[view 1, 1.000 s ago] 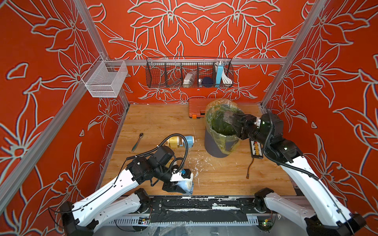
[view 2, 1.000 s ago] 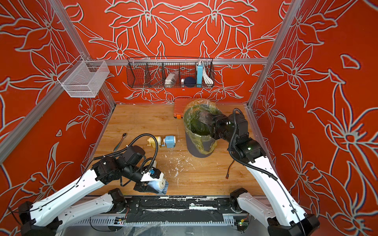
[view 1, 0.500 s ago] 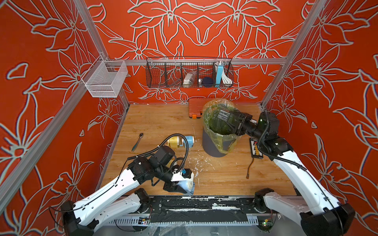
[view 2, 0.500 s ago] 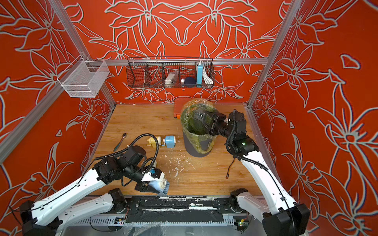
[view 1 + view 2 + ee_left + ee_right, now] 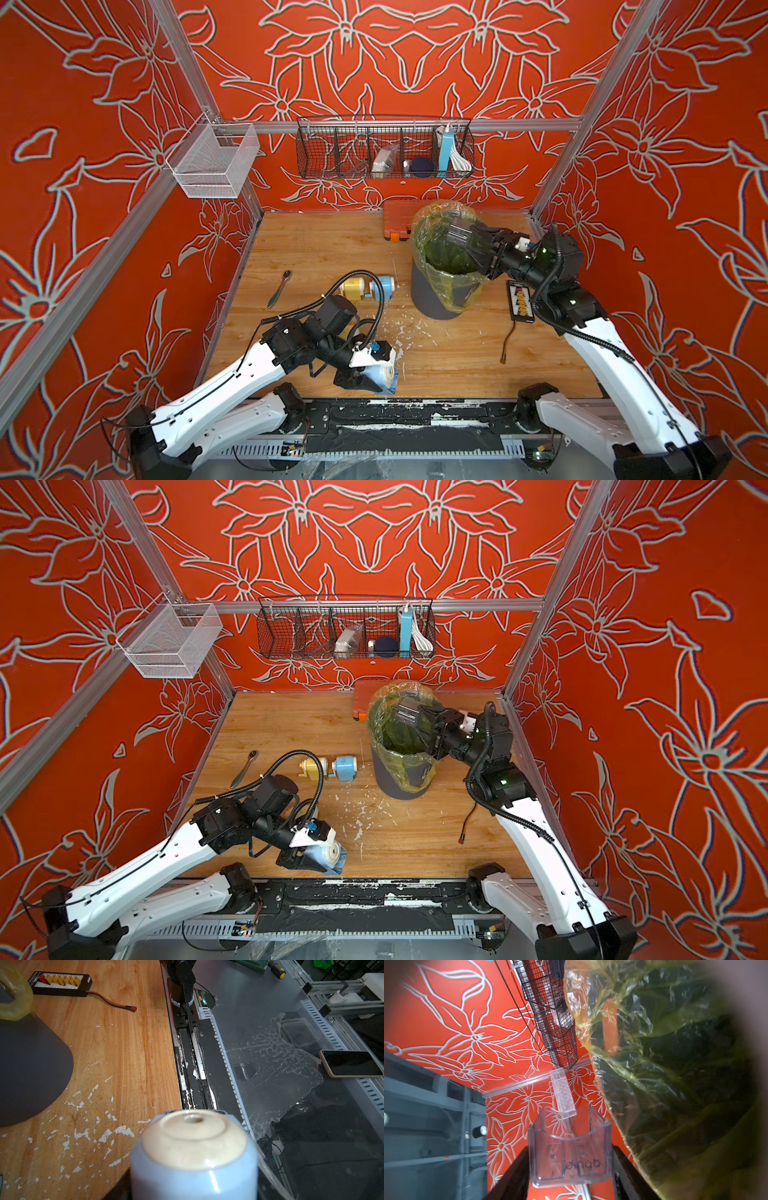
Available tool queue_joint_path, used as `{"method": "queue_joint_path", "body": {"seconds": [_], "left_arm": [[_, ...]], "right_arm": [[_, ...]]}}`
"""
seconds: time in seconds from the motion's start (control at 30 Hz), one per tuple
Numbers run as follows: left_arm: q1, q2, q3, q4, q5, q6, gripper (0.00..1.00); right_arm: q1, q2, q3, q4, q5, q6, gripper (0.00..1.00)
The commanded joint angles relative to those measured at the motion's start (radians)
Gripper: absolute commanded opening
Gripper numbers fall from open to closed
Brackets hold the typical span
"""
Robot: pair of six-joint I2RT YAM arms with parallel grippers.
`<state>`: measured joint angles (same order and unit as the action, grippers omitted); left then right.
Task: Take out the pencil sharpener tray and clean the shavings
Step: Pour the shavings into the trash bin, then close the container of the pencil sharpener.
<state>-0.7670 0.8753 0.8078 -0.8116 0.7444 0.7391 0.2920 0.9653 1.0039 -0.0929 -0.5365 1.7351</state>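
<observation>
Right gripper (image 5: pixel 464 240) clamped on the clear tray (image 5: pixel 569 1153), held over the mouth of the lined bin (image 5: pixel 432 301). We judge the smooth plastic could slip and drop inside, or the jaws could snag the loose liner (image 5: pixel 428 232) and drag the bin over. Shavings (image 5: pixel 83 1134) lie scattered on the table (image 5: pixel 324 249) beside the bin. Left gripper (image 5: pixel 368 376) grips the blue sharpener (image 5: pixel 193 1159) at the table's front edge, where a nudge could send it off. The tray looks empty. The bin's bottom is dark, and the left wrist view hides that gripper's fingers.
</observation>
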Motion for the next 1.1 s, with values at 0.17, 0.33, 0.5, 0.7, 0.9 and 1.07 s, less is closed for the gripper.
{"method": "queue_joint_path", "body": {"seconds": [0.17,0.33,0.5,0.7,0.9,1.07], "left_arm": [[-0.008,-0.013,0.068,-0.017,0.083,-0.008,0.00],[-0.008,-0.013,0.078,-0.008,0.112,-0.021,0.00],[-0.008,0.000,0.090,0.017,0.133,-0.037,0.00],[-0.009,0.020,0.108,0.059,0.167,-0.067,0.00],[-0.009,0.044,0.113,0.110,0.189,-0.103,0.00],[-0.008,0.068,0.117,0.143,0.200,-0.134,0.00]], "right_arm": [[-0.004,-0.163,0.057,-0.086,-0.128,-0.870,0.00],[-0.004,-0.329,-0.024,-0.210,-0.196,-1.243,0.00],[0.000,-0.413,-0.125,-0.393,-0.292,-1.469,0.00],[0.034,-0.566,-0.235,-0.423,-0.327,-1.594,0.00],[0.084,-0.623,-0.258,-0.444,-0.332,-1.623,0.00],[0.144,-0.629,-0.266,-0.459,-0.295,-1.635,0.00]]}}
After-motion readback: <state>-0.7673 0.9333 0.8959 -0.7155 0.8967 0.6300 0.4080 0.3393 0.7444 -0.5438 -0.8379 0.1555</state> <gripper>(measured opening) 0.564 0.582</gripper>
